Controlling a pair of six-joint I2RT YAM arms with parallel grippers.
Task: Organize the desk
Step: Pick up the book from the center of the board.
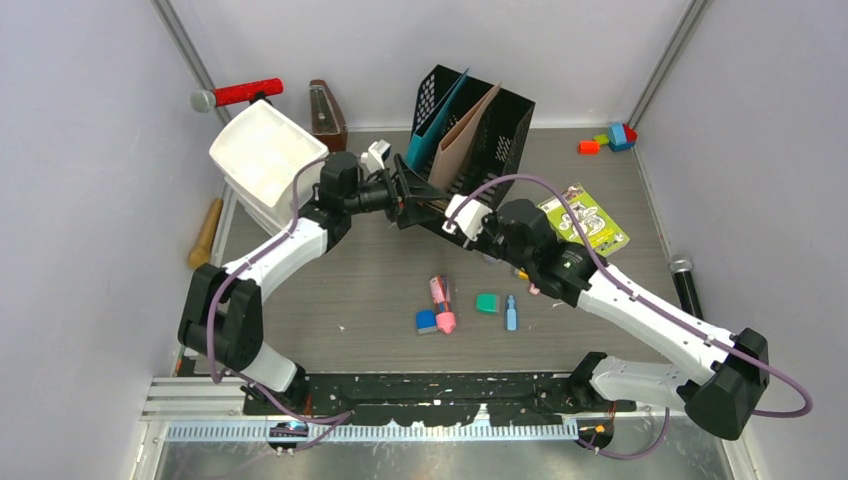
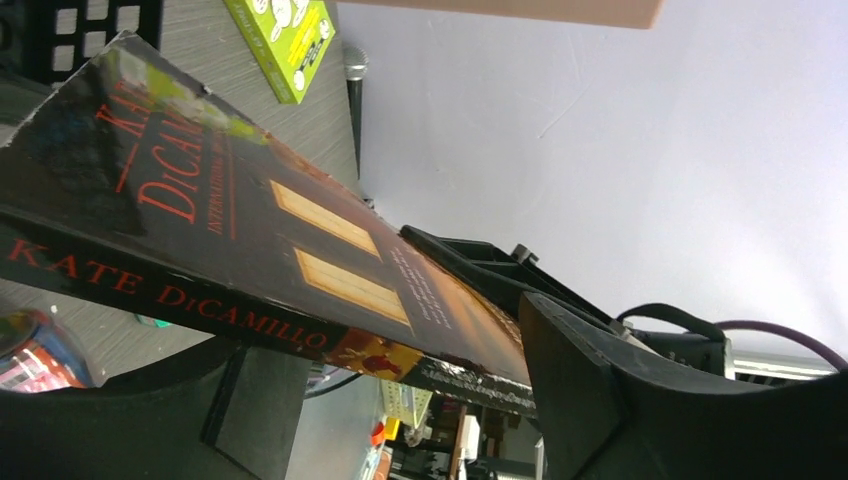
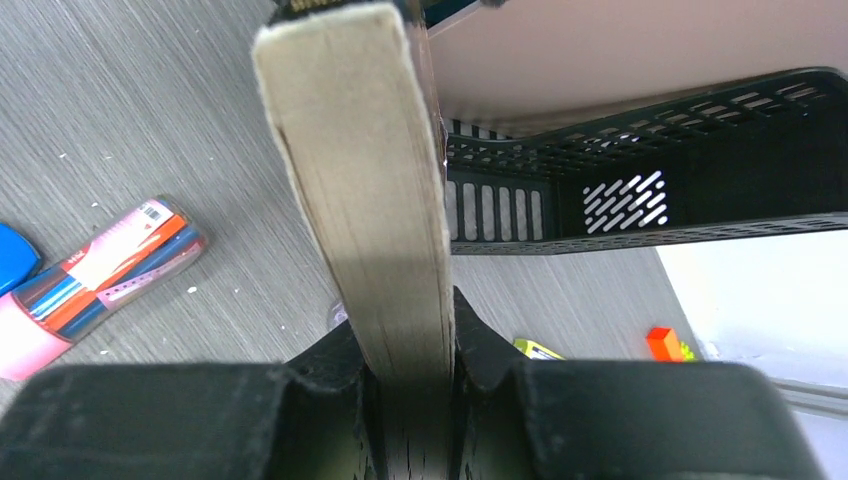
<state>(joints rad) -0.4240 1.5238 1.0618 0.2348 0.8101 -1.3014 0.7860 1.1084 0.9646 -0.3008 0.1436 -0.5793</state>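
Right gripper (image 3: 405, 340) pinches the Kate DiCamillo paperback (image 3: 360, 150) at its page edge. Left gripper (image 2: 390, 345) straddles it; its jaws are not pressing it.

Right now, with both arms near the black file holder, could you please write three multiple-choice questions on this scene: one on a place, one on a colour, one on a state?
1. Where does the green booklet lie?
A. Inside the white bin
B. Flat on the desk, to the right of the black file holder
C. Standing in the file holder

2. What colour is the author's name on the book?
A. Red
B. White
C. Blue

3. In what state is the right gripper?
A. Open, with nothing between the fingers
B. Shut on the book
C. Shut on a marker

Answers:
1 B: the top view shows it flat beside the holder.
2 A: the left wrist view shows red letters on the dark cover.
3 B: the right wrist view shows both fingers pressed against the book's pages.
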